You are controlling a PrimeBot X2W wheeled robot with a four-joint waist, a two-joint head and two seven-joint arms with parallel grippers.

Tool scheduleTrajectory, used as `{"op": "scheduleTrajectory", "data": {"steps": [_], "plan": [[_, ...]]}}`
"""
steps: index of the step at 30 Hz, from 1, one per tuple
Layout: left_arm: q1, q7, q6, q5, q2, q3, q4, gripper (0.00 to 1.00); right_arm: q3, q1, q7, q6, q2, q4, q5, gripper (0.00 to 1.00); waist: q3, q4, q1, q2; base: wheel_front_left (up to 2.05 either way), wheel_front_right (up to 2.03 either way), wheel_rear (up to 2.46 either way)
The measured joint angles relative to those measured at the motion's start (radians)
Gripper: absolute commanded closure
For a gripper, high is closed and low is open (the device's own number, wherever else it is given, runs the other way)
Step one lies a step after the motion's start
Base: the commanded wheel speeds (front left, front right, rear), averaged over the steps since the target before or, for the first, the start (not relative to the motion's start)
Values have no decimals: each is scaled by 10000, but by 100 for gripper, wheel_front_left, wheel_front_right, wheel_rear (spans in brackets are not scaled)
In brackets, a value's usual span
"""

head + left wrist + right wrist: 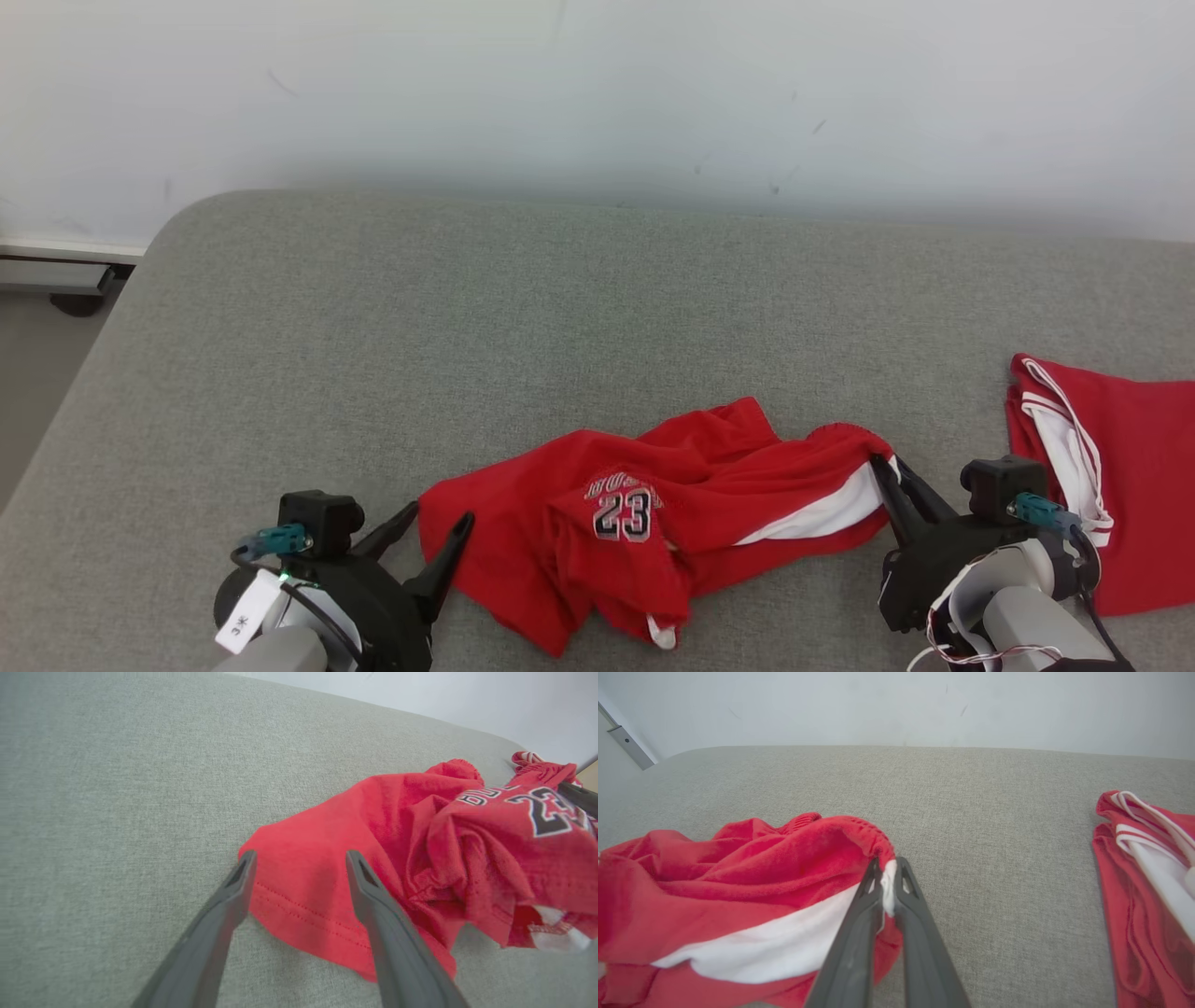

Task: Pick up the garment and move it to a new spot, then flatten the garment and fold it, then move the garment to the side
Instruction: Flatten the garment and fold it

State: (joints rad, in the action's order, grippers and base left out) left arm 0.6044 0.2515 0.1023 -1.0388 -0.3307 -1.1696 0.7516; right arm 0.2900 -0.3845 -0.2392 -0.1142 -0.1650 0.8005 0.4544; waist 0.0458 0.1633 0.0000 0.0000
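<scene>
While the right end effector (889, 464) (888, 868) is pressed together on the white-banded edge of the crumpled red garment (523, 532) (327, 826) (738, 872), the left end effector (437, 515) (301, 856) stands spread at the lower left of the head view, its fingers at the garment's hemmed corner. The garment lies low and centre on the grey bench (373, 327), number 23 uppermost. A second red garment (1139, 467) (1125, 896) lies apart at the right edge.
</scene>
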Motion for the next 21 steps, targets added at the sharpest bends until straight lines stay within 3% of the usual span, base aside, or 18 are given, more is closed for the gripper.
{"op": "scheduleTrajectory", "data": {"steps": [6,12,21], "plan": [[-9,0,-221,165,219,217,-777,0,-29,8,-75,-2,2,52,0,100,-11,78,0,0,0,0,0],[-463,2,-58,704,909,-608,-2203,0,-42,11,-77,-2,4,82,10,100,-41,151,0,0,0,0,0],[-705,2,-245,1597,1012,-1066,-3563,0,-17,16,-81,-2,54,159,13,100,-129,121,0,0,0,0,0]]}}
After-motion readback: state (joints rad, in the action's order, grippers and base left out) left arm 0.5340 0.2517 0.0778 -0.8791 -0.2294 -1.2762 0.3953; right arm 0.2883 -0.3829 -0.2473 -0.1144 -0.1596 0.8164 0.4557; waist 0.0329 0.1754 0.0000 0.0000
